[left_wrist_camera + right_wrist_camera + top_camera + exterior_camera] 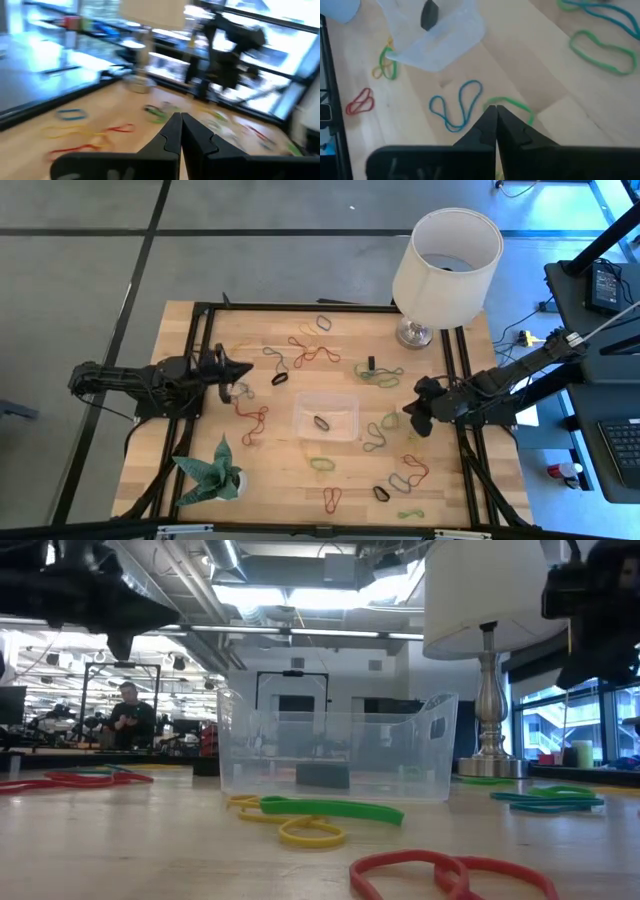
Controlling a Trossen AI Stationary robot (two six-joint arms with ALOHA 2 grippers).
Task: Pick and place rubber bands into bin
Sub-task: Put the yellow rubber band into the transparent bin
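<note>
A: Where do you find the bin, and what lies in it?

B: You see the small clear plastic rectangular bin (326, 417) near the middle of the pale wooden table (200, 440). One dark rubber band (321, 422) lies inside it. In the low view the clear bin (335, 755) stands upright, with a dark piece showing through its front wall.

A: And the other bands?

B: You find the thin elastic rubber bands (310, 352) scattered over the table on every side of the bin: red ones (253, 416) to its left, a green and yellow pair (322, 464) just in front, and red loops (412, 470) toward the right front corner.

A: How does the left gripper stand?

B: Your left gripper (246, 372) hangs above the table left of the bin, pointing toward it. Its two dark fingers (172, 135) are pressed together with nothing between them.

A: And the right gripper?

B: Your right gripper (412, 418) is right of the bin, above a green band (389, 420). In its wrist view the fingers (490, 127) meet at the tips, above a blue band (457, 106) and a green band (512, 106); no band is pinched.

A: What else stands on the table?

B: A white lampshade on a metal base (445, 255) at the far right, and a green folded-paper plant (212, 472) at the near left.
</note>
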